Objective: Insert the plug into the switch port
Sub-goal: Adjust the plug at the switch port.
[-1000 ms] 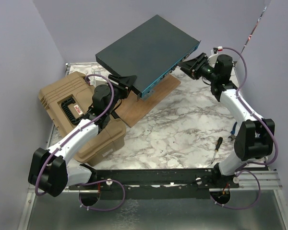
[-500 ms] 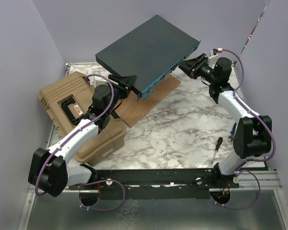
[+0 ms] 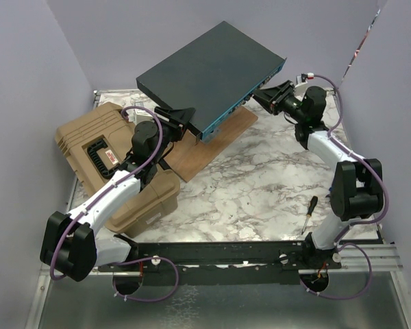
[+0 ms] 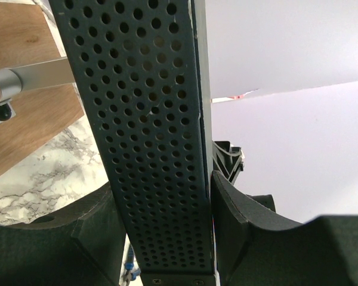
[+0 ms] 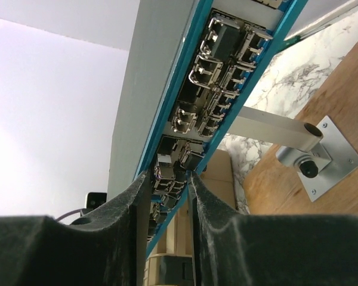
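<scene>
Support post (image 5: 265, 127) just below switch (image 3: 209, 68) ports

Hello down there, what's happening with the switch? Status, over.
Left gripper clamped on switch edge. Right gripper at the ports, jaws narrow, grip unclear. Nothing seen blocking them.

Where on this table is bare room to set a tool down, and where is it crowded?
The widest bare patch is the marble tabletop between the wooden board, the tan case and the screwdriver. Back left is crowded: case, board and switch sit packed together.
</scene>
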